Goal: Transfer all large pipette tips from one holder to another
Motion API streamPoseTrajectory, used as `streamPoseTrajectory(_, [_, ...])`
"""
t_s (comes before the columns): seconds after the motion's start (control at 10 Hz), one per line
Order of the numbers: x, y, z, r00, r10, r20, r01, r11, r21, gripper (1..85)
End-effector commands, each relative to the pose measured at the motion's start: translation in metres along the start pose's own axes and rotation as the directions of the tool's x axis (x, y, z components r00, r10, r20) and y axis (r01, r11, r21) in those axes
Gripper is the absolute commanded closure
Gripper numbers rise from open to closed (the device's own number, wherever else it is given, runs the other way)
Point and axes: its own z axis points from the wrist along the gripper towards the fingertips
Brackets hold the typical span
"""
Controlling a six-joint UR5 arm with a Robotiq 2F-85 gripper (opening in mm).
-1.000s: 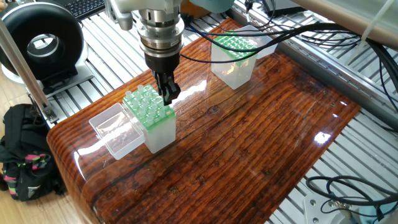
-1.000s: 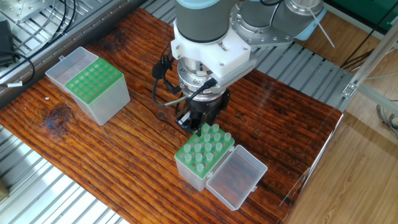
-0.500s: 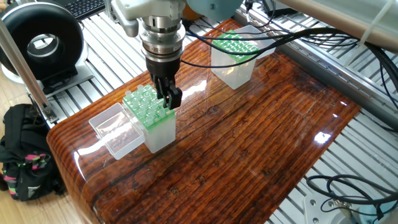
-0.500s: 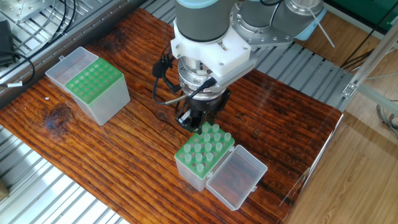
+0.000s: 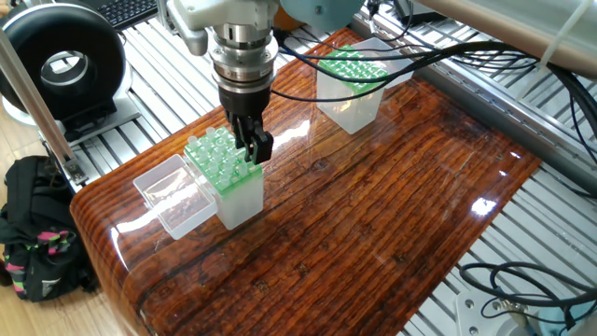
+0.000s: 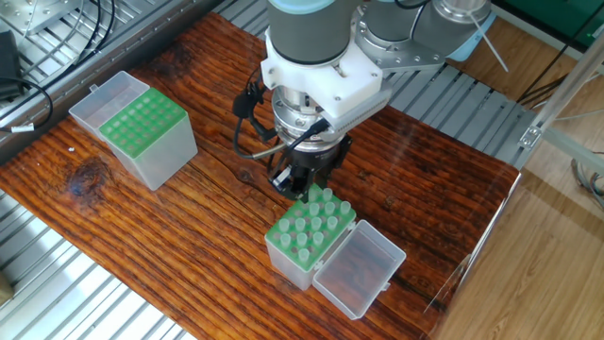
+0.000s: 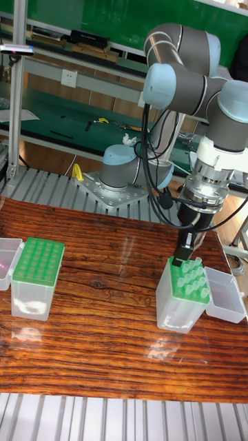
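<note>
A clear holder with a green rack (image 5: 235,191) (image 6: 288,255) (image 7: 178,306) stands near the table's end, and several large pipette tips (image 5: 216,154) (image 6: 316,222) (image 7: 193,275) stick up from it. My gripper (image 5: 256,147) (image 6: 300,187) (image 7: 184,256) points straight down at the rack's far corner. Its dark fingers are drawn together around a tip there. The second holder (image 5: 350,89) (image 6: 142,132) (image 7: 38,275) stands apart across the table, and its green rack shows only holes.
Both holders have clear lids hinged open beside them (image 5: 173,191) (image 6: 359,269) (image 7: 224,293). A black round device (image 5: 61,65) and a bag (image 5: 33,229) sit past the table's end. Cables (image 5: 522,289) lie on the slatted frame beside the wooden top (image 5: 373,215).
The gripper has shifted a few pixels sideways at the rack's corner, staying low among the tips. Since half a second ago the gripper and arm have moved slightly.
</note>
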Motion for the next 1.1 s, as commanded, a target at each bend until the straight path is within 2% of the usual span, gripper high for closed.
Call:
streamPoseTrajectory(0.0, [-0.004,0.001,-0.001,1.0,0.009,0.008,-0.009,1.0,-0.003,50.0])
streamPoseTrajectory(0.3, [-0.002,-0.004,-0.001,1.0,0.017,-0.001,-0.017,1.0,0.017,54.0])
streamPoseTrajectory(0.6, [-0.003,-0.005,-0.001,1.0,0.025,0.004,-0.025,1.0,0.019,57.7])
streamPoseTrajectory(1.0, [-0.002,-0.009,-0.002,0.999,0.037,0.006,-0.037,0.999,0.034,70.3])
